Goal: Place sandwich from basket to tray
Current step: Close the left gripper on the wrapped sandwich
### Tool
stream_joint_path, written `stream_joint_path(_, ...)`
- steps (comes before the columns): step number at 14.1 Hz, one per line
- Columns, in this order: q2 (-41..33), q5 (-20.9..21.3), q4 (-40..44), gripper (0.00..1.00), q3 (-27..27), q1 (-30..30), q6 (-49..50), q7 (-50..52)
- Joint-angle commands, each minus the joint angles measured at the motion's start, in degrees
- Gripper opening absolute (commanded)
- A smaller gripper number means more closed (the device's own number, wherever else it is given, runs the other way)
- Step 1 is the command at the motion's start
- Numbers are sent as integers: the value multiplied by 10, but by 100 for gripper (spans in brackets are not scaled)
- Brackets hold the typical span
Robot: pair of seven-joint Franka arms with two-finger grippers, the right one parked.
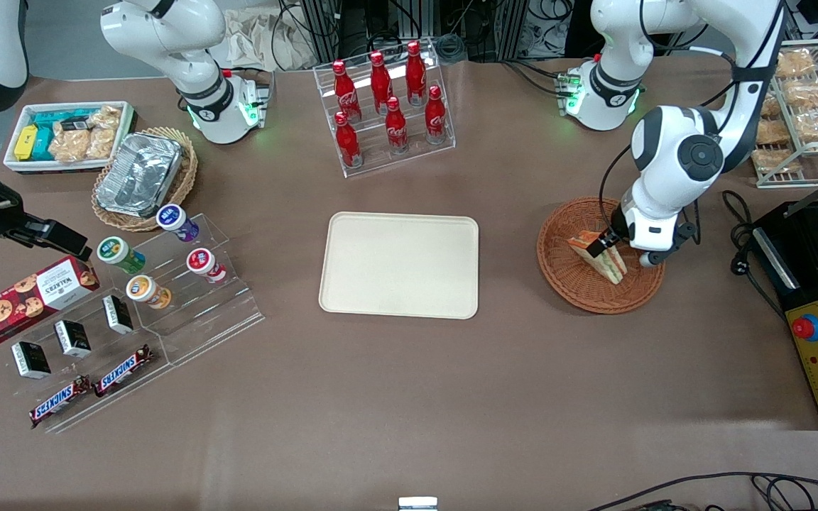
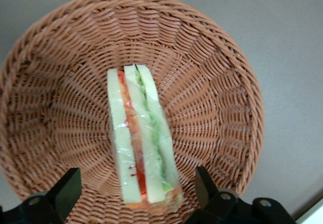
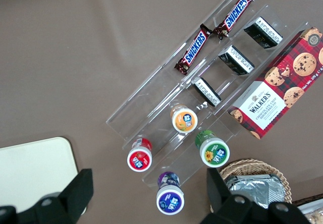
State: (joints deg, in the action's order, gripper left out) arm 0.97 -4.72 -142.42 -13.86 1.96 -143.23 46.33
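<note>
Sandwich (image 2: pixel 143 148) lies in the basket (image 2: pixel 217 82), wrapped in clear film, its pale bread slices on edge with a red layer and a green layer between them. The gripper (image 2: pixel 136 191) hangs over the basket with its fingers (image 2: pixel 64 191) spread, one on each side of the wedge and clear of it in the left wrist view. In the front view a dark fingertip appears to lie against the sandwich's upper edge, though contact cannot be confirmed from that angle. The basket stands on the brown table (image 1: pixel 409 397) toward the working arm's end. The tray (image 1: pixel 400 264) lies flat mid-table, well apart from the basket, its surface bare.

Legible markings:
- Two bars marked "SNICKERS" (image 1: pixel 61 399) lie end to end on the lowest step of a clear acrylic stand (image 1: pixel 189 312) toward the parked arm's end.
- A red tartan carton marked "WALKERS" (image 1: pixel 25 298), printed with chocolate-chip cookies, rests on that stand's top step.
- Six red bottles (image 1: pixel 388 99) with white script stand in a clear tiered rack, farther from the front camera than the tray; the script cannot be read with certainty.
- Four small round tubs (image 1: pixel 157 259) with coloured lids lie on the stand's upper steps; their lettering is too small to read.

A tan wicker basket holding a foil container (image 1: pixel 140 174) sits near a white bin (image 1: pixel 68 135) of snacks.
</note>
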Motion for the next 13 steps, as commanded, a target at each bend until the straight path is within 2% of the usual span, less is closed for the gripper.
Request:
stream_joint_path(1, 20, -3, 1, 100, 2, -13, -22, 19)
stream_joint_path(3, 26, 1, 0, 99, 2, -14, -24, 19)
stream_joint_path(6, 27, 3, 0, 84, 5, -13, -29, 19)
stream_joint_path(7, 27, 4, 0, 76, 6, -13, -29, 19)
stream_joint_path(11, 8, 5, 0, 22, 8, -8, -14, 17)
stream_joint_path(12, 4, 5, 9, 18, 8, -6, 14, 17)
stream_joint_path(13, -9, 4, 25, 9, 8, -6, 53, 18)
